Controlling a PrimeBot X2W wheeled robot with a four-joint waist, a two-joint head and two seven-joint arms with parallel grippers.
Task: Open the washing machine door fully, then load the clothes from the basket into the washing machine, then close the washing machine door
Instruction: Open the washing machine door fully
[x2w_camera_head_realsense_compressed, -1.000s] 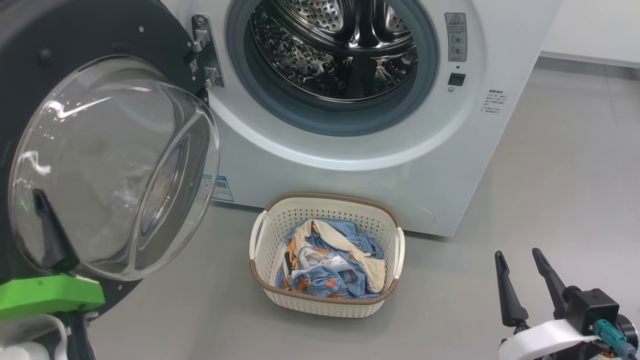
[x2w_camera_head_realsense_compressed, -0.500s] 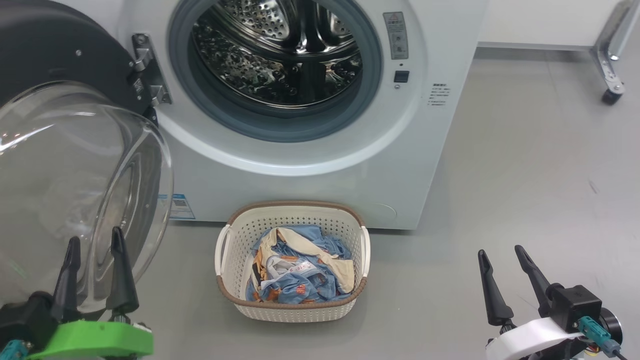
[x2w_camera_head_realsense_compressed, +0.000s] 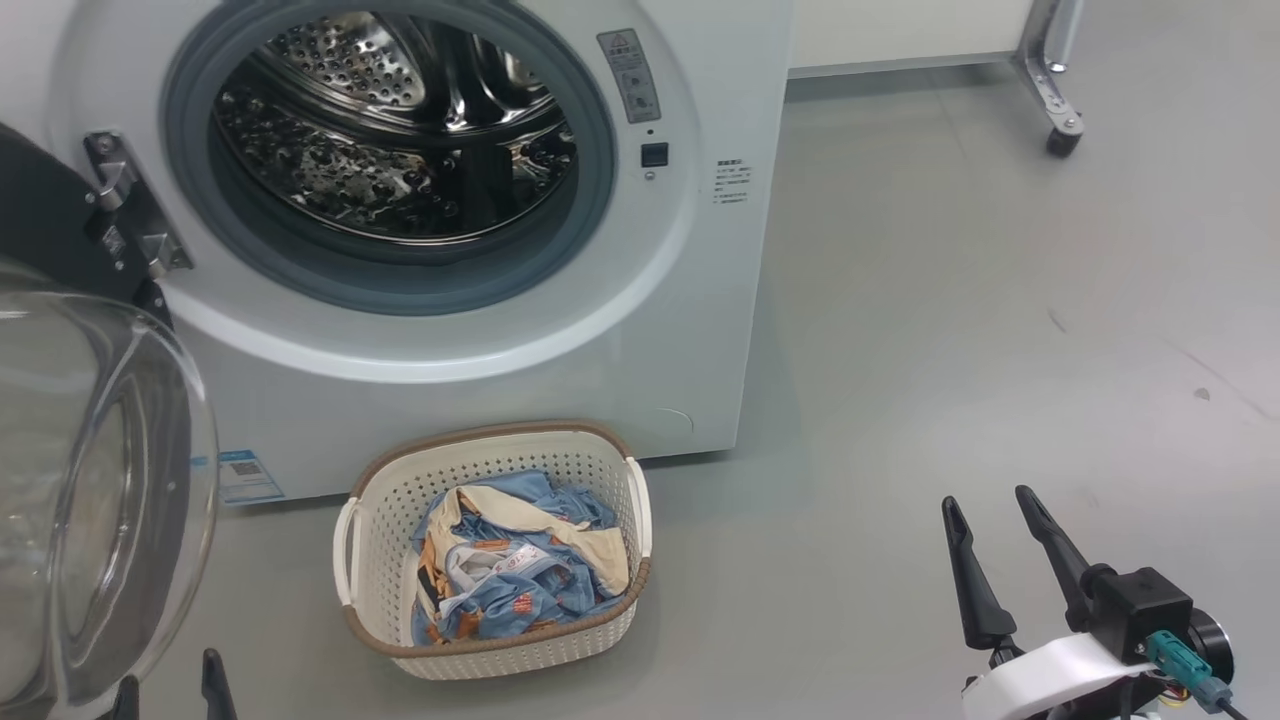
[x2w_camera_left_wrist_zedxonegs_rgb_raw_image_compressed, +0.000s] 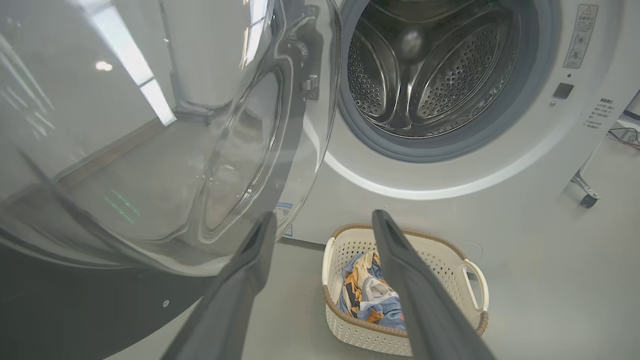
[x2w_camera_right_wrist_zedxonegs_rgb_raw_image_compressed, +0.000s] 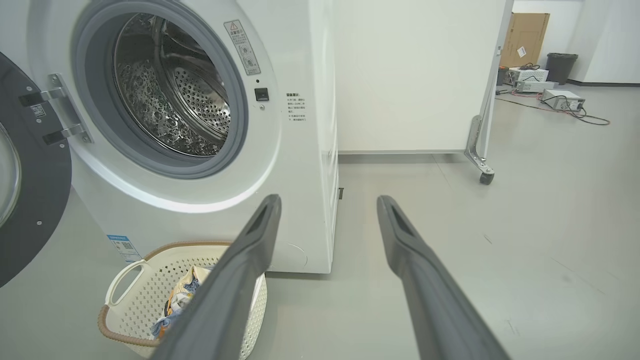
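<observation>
The washing machine (x2w_camera_head_realsense_compressed: 640, 330) stands with its steel drum (x2w_camera_head_realsense_compressed: 390, 130) exposed. The washing machine door (x2w_camera_head_realsense_compressed: 90, 480) hangs swung out at the left, its glass bowl facing me and its black rim (x2w_camera_right_wrist_zedxonegs_rgb_raw_image_compressed: 35, 200) by the hinge. The basket (x2w_camera_head_realsense_compressed: 600, 470) sits on the floor in front of the machine, holding the clothes (x2w_camera_head_realsense_compressed: 510, 575), blue, cream and white. My left gripper (x2w_camera_head_realsense_compressed: 165, 690) is open and empty at the lower left, just below the door glass (x2w_camera_left_wrist_zedxonegs_rgb_raw_image_compressed: 150, 125), with the basket (x2w_camera_left_wrist_zedxonegs_rgb_raw_image_compressed: 450, 265) beyond its fingers. My right gripper (x2w_camera_head_realsense_compressed: 987, 500) is open and empty above the bare floor, right of the basket (x2w_camera_right_wrist_zedxonegs_rgb_raw_image_compressed: 145, 300).
A white wheeled partition stands behind the machine on the right, with a caster (x2w_camera_head_realsense_compressed: 1060, 140) on the grey floor. Far off in the right wrist view are a cardboard box (x2w_camera_right_wrist_zedxonegs_rgb_raw_image_compressed: 530, 32), a bin (x2w_camera_right_wrist_zedxonegs_rgb_raw_image_compressed: 560, 65) and cabled equipment (x2w_camera_right_wrist_zedxonegs_rgb_raw_image_compressed: 562, 100). Open floor (x2w_camera_head_realsense_compressed: 1000, 330) lies to the right.
The head camera has turned right, shifting the machine, door and basket leftward. My left gripper has dropped from in front of the door glass to the bottom edge. The right gripper has shifted sideways.
</observation>
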